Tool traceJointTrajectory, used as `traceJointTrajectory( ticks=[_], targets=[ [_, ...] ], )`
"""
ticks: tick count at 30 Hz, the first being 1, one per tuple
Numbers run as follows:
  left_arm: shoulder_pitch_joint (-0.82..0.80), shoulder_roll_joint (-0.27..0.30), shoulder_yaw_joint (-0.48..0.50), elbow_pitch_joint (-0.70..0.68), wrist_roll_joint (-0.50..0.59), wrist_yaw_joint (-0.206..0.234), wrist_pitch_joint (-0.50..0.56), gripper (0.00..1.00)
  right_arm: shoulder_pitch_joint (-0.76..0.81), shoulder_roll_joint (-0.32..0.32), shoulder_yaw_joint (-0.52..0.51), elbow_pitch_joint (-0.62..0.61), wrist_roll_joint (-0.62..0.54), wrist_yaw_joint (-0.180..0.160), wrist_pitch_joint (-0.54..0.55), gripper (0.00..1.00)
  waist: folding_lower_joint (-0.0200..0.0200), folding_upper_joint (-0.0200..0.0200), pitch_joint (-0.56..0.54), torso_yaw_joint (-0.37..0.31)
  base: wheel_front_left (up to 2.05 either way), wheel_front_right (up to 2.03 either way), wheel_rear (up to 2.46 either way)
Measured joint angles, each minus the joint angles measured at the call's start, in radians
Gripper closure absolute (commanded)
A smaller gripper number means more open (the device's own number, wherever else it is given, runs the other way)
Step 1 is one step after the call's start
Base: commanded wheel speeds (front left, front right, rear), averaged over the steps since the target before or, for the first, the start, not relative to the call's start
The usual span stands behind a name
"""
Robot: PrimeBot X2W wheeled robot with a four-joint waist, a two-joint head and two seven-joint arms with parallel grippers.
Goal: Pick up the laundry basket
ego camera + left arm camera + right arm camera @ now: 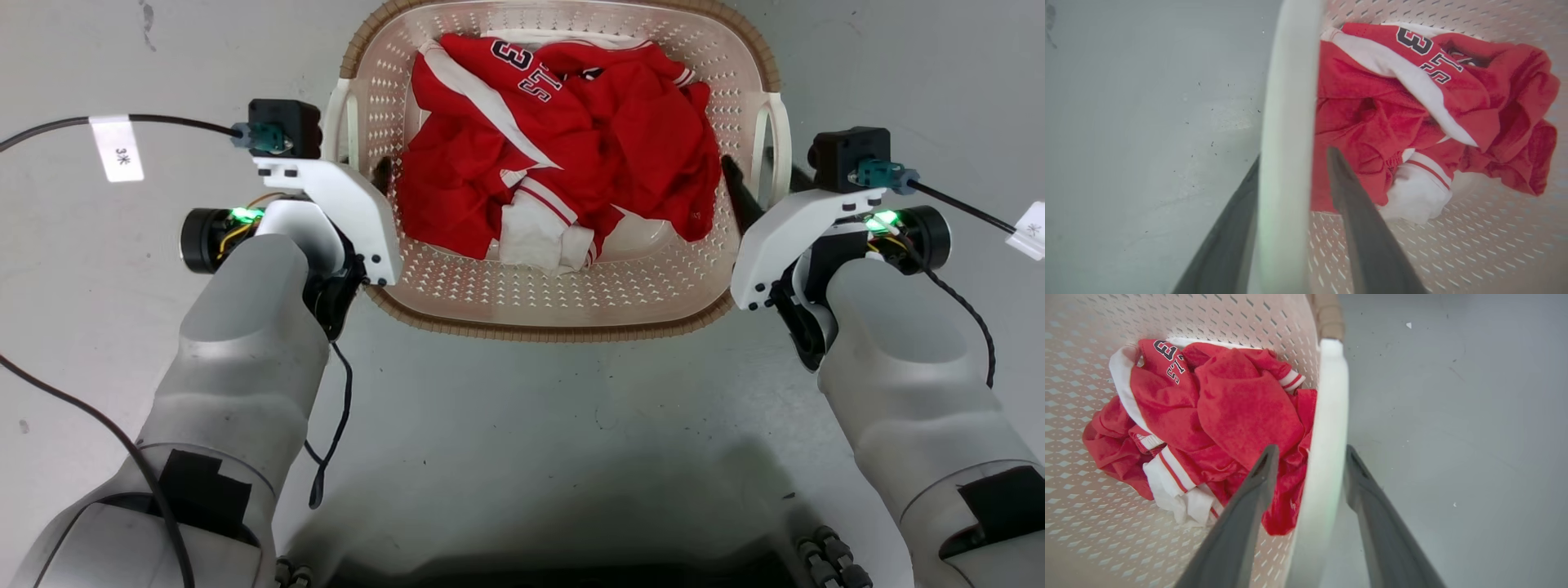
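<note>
Laundry basket: the laundry basket (pixel 555 331) is sitting on the grey floor (pixel 522 425) straight ahead of the robot, between its two arms. Its far rim is running out of the top of the head view.
Load: red and white clothes (pixel 571 139) are lying bunched in the middle, heaped slightly toward the far side.
Left gripper: the left gripper (pixel 1294 157) is straddling the basket's left handle (pixel 1286 102), one finger outside and one inside. A thin gap is showing at the inner finger, so it is not looking clamped.
Right gripper: the right gripper (pixel 1310 451) is straddling the right handle (pixel 1331 396). The outer finger is lying against the handle, while the inner one is standing clear with cloth showing between.
Step in hand: probably closing on both handles before lifting.
Risk, slipping: lifting before the jaws are pressing would likely let the smooth handles slide along the fingers.
Risk, tilting: one arm rising ahead of the other would be tipping the basket and shifting the clothes.
Risk, snagging: the right inner finger is hanging just over red cloth and could be pinching it against the handle while closing.
Risk, cable: the left arm's black cable (pixel 339 408) is dangling near the basket's near rim and may be catching it.
</note>
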Motion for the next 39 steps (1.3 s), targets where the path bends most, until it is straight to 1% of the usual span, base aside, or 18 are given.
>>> traceJointTrajectory(
  ticks=[12, 19, 28, 29, 34, 39],
  targets=[
    [0.013, 0.006, -0.101, -0.023, -0.1, -0.001, 0.05, 1.0, -0.015, -0.003, 0.061, 0.04, 0.06, -0.002, 0.01, 1.0, 0.0, 0.0, -0.018, 0.004, 0.0, 0.0, 0.0],
    [0.04, -0.002, -0.159, -0.01, -0.146, 0.002, 0.088, 1.0, -0.007, -0.009, 0.116, 0.053, 0.095, -0.003, 0.082, 1.0, 0.0, 0.0, -0.074, 0.013, 0.0, 0.0, 0.0],
    [0.104, -0.014, -0.197, 0.016, -0.214, 0.004, 0.12, 1.0, 0.046, -0.015, 0.196, 0.049, 0.174, -0.008, 0.179, 1.0, 0.0, 0.0, -0.187, 0.02, 0.0, 0.0, 0.0],
    [0.128, -0.016, -0.206, 0.022, -0.238, 0.004, 0.145, 1.0, 0.065, -0.015, 0.217, 0.049, 0.201, -0.008, 0.214, 1.0, -0.0001, 0.0, -0.234, 0.02, 0.0, 0.0, 0.0],
    [0.16, -0.017, -0.222, 0.027, -0.272, 0.004, 0.182, 1.0, 0.095, -0.016, 0.247, 0.049, 0.243, -0.008, 0.271, 1.0, -0.0001, 0.0, -0.316, 0.02, 0.0, 0.0, 0.0],
    [0.195, -0.016, -0.236, 0.031, -0.306, 0.004, 0.225, 1.0, 0.13, -0.017, 0.268, 0.039, 0.309, -0.008, 0.358, 1.0, -0.0001, 0.0, -0.406, 0.02, 0.0, 0.0, 0.0]
  ],
)
